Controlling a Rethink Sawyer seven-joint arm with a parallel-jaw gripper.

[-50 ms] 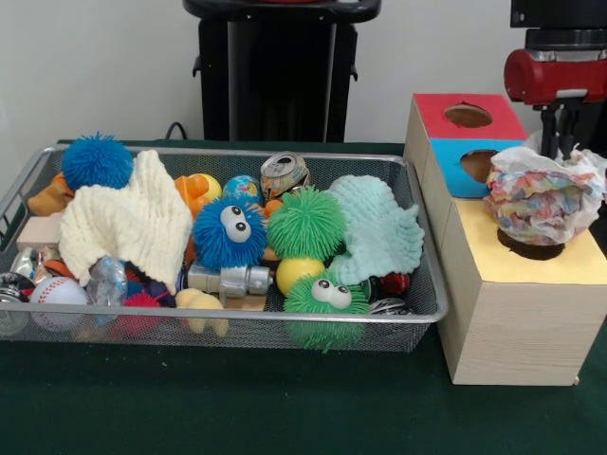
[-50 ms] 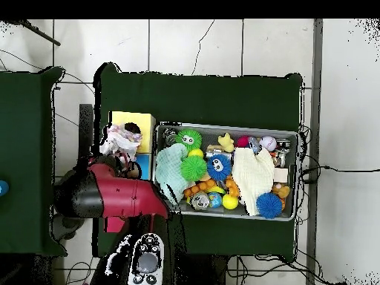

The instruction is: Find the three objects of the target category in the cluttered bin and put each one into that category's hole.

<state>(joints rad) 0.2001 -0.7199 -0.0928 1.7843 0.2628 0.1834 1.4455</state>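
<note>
Currently claw (image 1: 567,142) is hovering over the sorting box (image 1: 517,322), directly above a crumpled multicolored plastic bag that's hanging from it over the yellow section's hole (image 1: 531,250); the claw is gripping the bag, its tips are hiding behind the bag. Blue hole (image 1: 477,165) and red hole (image 1: 468,116) are lying just beside the claw, both unobstructed. Wire bin (image 1: 417,313) is sitting beside the box, packed to the rim with a cream knit cloth (image 1: 128,223), mint cloth (image 1: 379,227), fuzzy balls, little free room inside.
</note>
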